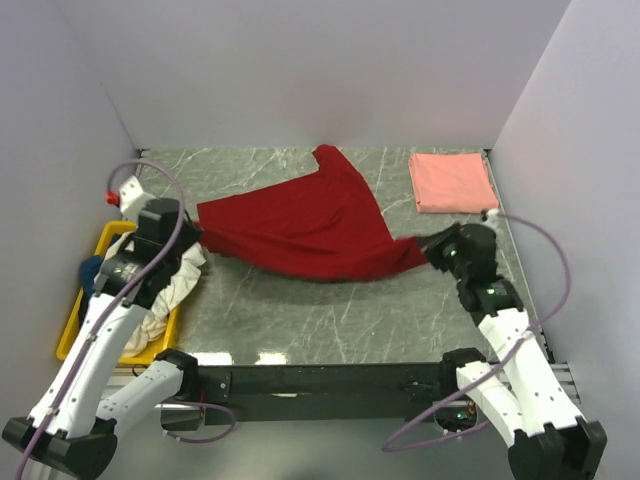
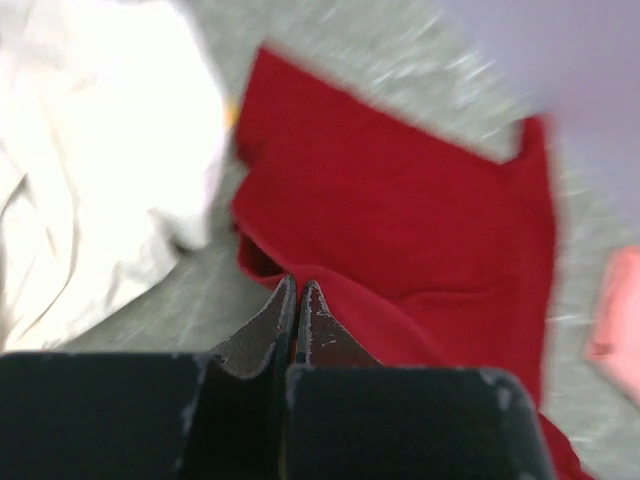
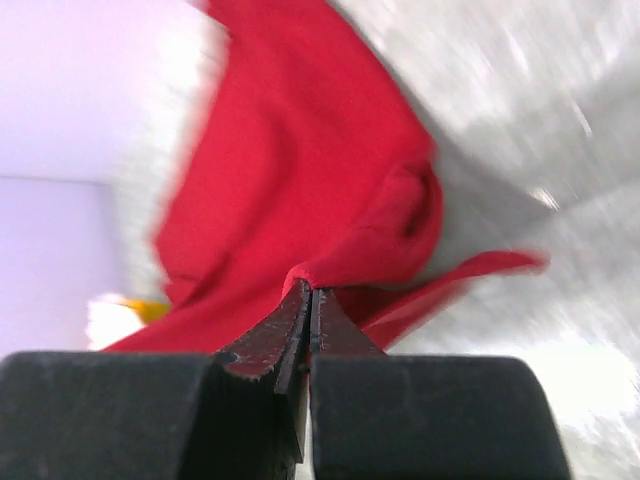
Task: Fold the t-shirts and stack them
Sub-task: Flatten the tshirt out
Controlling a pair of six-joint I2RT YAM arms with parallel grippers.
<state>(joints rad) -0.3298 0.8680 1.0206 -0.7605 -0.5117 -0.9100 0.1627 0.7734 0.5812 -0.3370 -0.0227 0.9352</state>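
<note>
Grey marbled worktop (image 1: 330, 320), boxed in by pale walls. My left tool (image 2: 298, 288) has its jaws pressed together on one edge of the dark red t-shirt (image 1: 300, 225). My right tool (image 3: 308, 290) is clamped the same way on the opposite edge. Between them the shirt spans the middle of the worktop, with one corner pointing toward the back wall. A folded salmon-pink t-shirt (image 1: 452, 181) lies flat at the back right corner. On the left, a crumpled cream-white t-shirt (image 1: 178, 285) spills over a yellow bin (image 1: 72, 325), and a blue t-shirt (image 1: 90, 270) sits inside it.
</note>
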